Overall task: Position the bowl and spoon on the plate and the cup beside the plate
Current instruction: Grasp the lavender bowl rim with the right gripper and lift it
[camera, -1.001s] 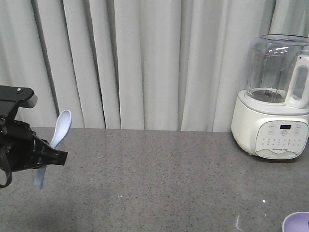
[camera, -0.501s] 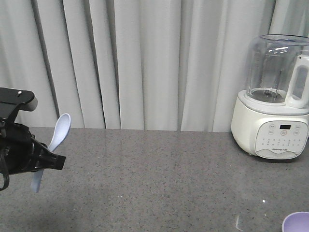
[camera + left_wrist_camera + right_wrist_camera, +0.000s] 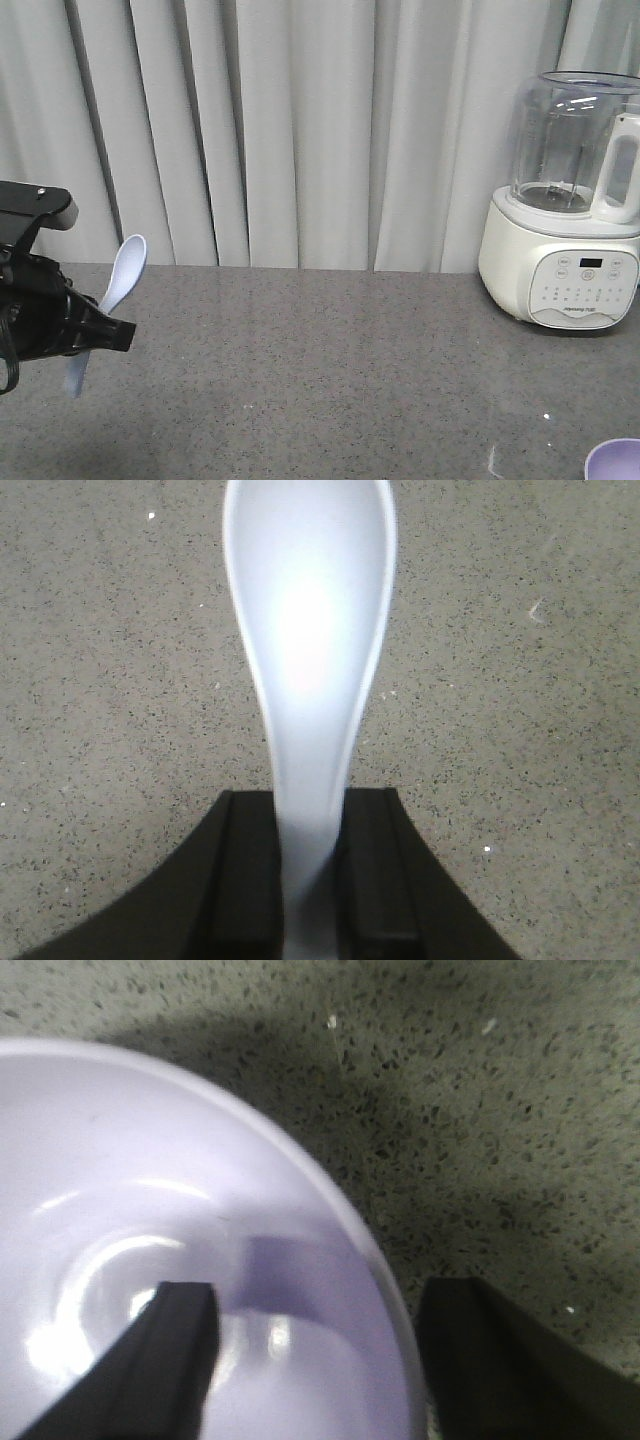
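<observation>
Your left pincer (image 3: 105, 335) is clamped on the handle of the spoon (image 3: 122, 275). It holds the spoon in the air above the grey speckled surface (image 3: 320, 370) at the left edge of the front view, with the scoop tilted up and to the right. In the left wrist view, the black fingers (image 3: 250, 880) press the handle from both sides.

Your right pincer (image 3: 318, 1295) is spread wide astride the rim of the lavender bowl (image 3: 120, 1210), one finger inside and one outside, gripping nothing. The bowl sits on the surface at the front right corner, in front of the white blender (image 3: 560, 260).
</observation>
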### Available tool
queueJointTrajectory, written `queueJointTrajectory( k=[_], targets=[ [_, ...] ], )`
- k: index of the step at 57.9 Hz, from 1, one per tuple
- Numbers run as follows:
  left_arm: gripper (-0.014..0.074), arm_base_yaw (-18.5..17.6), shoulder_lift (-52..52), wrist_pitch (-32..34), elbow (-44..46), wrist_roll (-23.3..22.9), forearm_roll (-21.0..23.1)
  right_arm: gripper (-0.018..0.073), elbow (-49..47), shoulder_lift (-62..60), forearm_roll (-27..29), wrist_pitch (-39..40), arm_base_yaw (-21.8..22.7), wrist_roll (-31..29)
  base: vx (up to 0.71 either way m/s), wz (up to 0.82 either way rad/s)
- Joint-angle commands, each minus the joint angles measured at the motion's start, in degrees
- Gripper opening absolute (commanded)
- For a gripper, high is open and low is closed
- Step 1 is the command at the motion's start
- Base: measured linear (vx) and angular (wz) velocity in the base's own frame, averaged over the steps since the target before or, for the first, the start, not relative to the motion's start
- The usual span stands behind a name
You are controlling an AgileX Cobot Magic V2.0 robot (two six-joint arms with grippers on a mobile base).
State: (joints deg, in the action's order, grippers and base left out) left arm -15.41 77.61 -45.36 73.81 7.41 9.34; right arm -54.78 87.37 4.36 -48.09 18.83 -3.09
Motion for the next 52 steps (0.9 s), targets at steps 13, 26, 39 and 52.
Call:
queueJointTrajectory(
  k=[13, 26, 39, 52],
  targets=[
    [0.0000, -0.36, -2.11, 3.77, 1.46, 0.03, 0.57, -0.0014, -2.04, -4.28, -3.00, 1.29, 0.32, -0.81, 0.00, 0.00],
    [0.0000, -0.36, -2.11, 4.84, 1.41, 0.03, 0.64, -0.0010, -2.04, -15.49, -0.93, 7.35, -7.81, -9.52, 0.00, 0.00],
    [0.0000, -0.36, -8.27, 11.63, -5.50, 0.03, 0.45, -0.0010, -2.04, -29.11, 0.87, 12.12, -14.75, -10.25, 0.00, 0.00],
    [0.0000, -0.36, -22.92, 23.01, -22.76, 0.03, 0.24, -0.0008, 2.89, -43.31, 10.36, 17.58, -15.15, -18.09, 0.00, 0.00]
  ],
)
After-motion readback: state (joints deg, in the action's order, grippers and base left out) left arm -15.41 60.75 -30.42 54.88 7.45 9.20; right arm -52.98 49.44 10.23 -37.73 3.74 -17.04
